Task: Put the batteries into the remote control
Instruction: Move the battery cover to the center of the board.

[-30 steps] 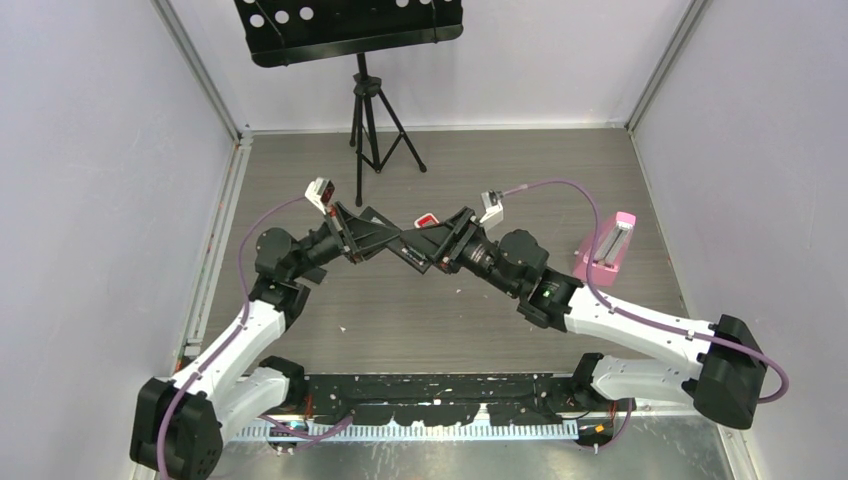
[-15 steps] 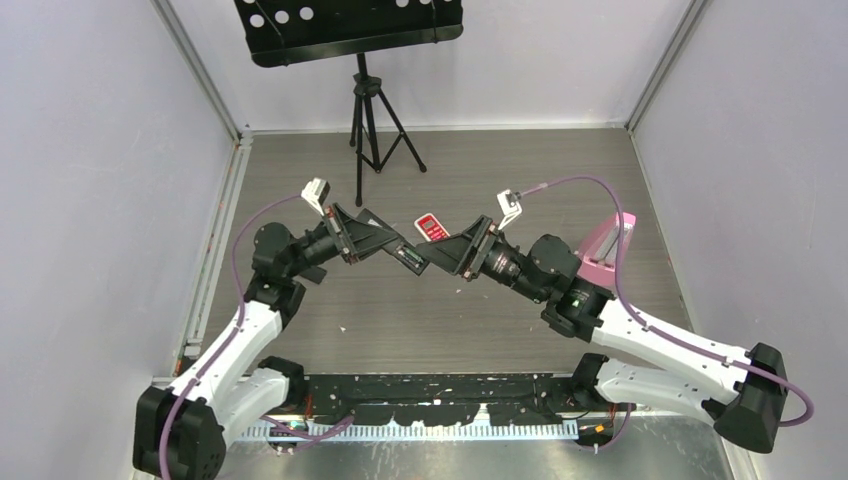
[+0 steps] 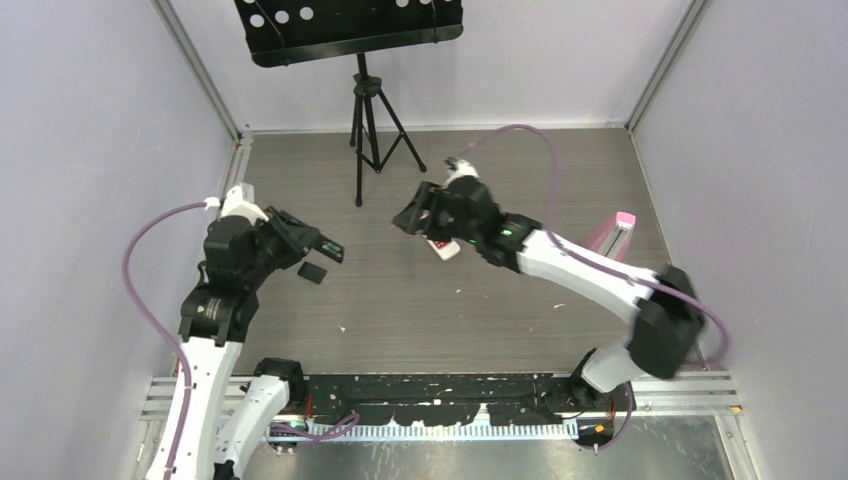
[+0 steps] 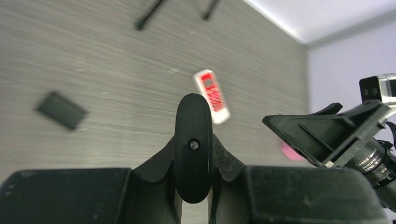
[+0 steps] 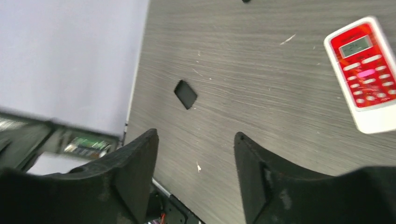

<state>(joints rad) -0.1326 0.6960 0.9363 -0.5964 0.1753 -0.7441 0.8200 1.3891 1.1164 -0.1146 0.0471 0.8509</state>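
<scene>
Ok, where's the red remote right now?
In the top view the red remote lies near the middle of the table, partly hidden under the right gripper.

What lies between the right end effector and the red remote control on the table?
Nothing visible. The open right end effector hangs above the table, and the red-and-white remote control lies uncovered to one side. The small black flat piece lies apart, on the other side.

No writing can be read anywhere. The red-and-white remote (image 5: 366, 74) carries a small pale screen (image 5: 355, 45) and rows of buttons (image 5: 370, 87) (their markings are only blurs in the right wrist view). The right arm's black wrist in the left wrist view bears white lettering too small to make out.
</scene>
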